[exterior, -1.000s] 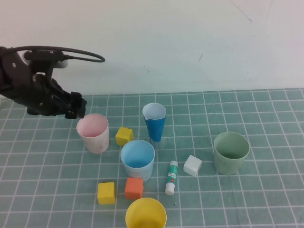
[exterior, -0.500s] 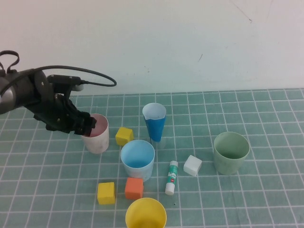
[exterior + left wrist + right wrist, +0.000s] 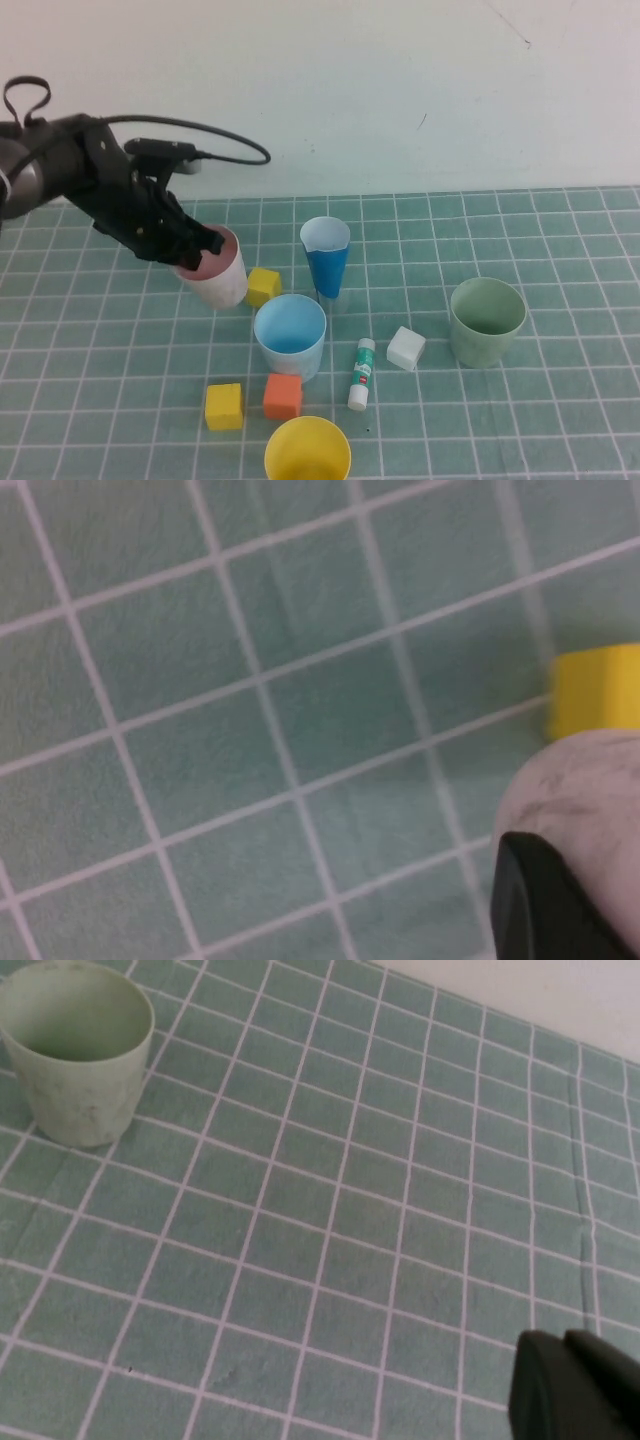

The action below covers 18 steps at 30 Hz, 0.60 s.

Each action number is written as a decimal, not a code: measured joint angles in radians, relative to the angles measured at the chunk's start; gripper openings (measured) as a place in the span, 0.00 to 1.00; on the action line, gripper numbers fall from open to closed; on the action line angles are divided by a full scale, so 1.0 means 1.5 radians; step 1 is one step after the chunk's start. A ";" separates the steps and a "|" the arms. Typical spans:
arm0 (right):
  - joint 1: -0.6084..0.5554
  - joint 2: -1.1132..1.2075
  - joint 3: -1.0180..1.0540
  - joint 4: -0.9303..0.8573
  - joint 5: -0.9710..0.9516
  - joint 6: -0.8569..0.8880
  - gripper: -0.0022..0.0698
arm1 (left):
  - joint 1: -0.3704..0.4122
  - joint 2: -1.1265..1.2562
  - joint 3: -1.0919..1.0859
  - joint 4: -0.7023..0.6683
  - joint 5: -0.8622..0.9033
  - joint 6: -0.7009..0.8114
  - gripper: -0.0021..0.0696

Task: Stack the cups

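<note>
Four wide tumblers wait on the desk (image 3: 560, 420). The pink cup (image 3: 215, 275) is tilted, at the left beside a yellow block (image 3: 263, 286), with the left gripper (image 3: 195, 245) clamped on its rim, one finger inside. The light blue cup (image 3: 290, 335) sits just in front, the yellow cup (image 3: 307, 452) at the near edge, the pale green cup (image 3: 486, 320) well apart on the right. They look light, stiff and smooth-walled, so a rim pinch should hold, though a thin wall may slip or tip. The right gripper (image 3: 575, 1385) hovers near the green cup; it is shut and empty.
</note>
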 joint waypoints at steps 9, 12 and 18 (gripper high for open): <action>0.000 0.000 0.000 0.002 -0.005 -0.001 0.03 | -0.070 -0.114 -0.045 -0.028 0.141 0.011 0.05; 0.000 0.000 0.000 0.002 -0.005 -0.001 0.03 | -0.120 -0.113 -0.045 -0.006 0.169 0.011 0.05; 0.000 0.000 0.000 0.011 -0.005 -0.001 0.03 | -0.167 -0.091 -0.045 0.054 0.183 -0.017 0.05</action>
